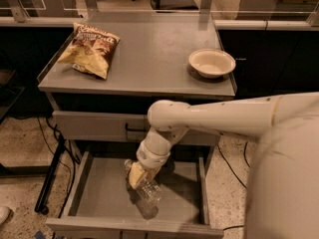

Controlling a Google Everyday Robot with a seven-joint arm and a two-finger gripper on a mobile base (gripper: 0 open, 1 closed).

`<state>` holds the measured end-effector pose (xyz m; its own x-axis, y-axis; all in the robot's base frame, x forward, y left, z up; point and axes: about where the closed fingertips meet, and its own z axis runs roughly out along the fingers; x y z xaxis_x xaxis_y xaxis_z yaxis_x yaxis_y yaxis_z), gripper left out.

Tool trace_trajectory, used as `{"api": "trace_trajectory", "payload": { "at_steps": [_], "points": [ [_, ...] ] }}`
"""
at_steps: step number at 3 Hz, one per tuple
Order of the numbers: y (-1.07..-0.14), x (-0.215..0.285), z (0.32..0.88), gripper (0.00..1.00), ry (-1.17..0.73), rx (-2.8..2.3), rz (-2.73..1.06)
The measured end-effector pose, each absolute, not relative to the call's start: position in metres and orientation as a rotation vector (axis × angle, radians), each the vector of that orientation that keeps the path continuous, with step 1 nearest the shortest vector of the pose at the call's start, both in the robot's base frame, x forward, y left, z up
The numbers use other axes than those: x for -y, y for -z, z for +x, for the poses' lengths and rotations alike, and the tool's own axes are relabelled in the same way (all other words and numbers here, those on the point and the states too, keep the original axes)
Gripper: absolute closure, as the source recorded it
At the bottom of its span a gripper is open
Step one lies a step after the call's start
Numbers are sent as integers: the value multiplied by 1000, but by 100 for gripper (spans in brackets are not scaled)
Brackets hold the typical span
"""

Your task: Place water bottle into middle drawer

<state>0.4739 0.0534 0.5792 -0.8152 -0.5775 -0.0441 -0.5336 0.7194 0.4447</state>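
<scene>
The middle drawer point(99, 203) is pulled open below the cabinet top, a wide shallow grey tray with low side walls. My gripper point(137, 176) hangs down inside it from the white arm, over the drawer's middle. It is shut on the water bottle point(147, 192), a small clear crinkled bottle that tilts down and to the right from the fingers, its lower end close to the drawer floor. Whether the bottle touches the floor I cannot tell.
A chip bag point(89, 50) lies at the cabinet top's left rear, a cream bowl point(212, 61) at its right. The closed upper drawer front point(94, 126) with a black handle sits just above the open drawer. Cables hang beside the cabinet's left leg.
</scene>
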Motion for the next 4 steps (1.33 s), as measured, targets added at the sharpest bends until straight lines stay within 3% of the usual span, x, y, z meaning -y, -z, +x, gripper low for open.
{"api": "trace_trajectory", "payload": {
  "at_steps": [1,4],
  "points": [
    [-520,-56,472,100,670,2783,808],
    [-472,-76,472,100,722,2753,728]
  ]
}}
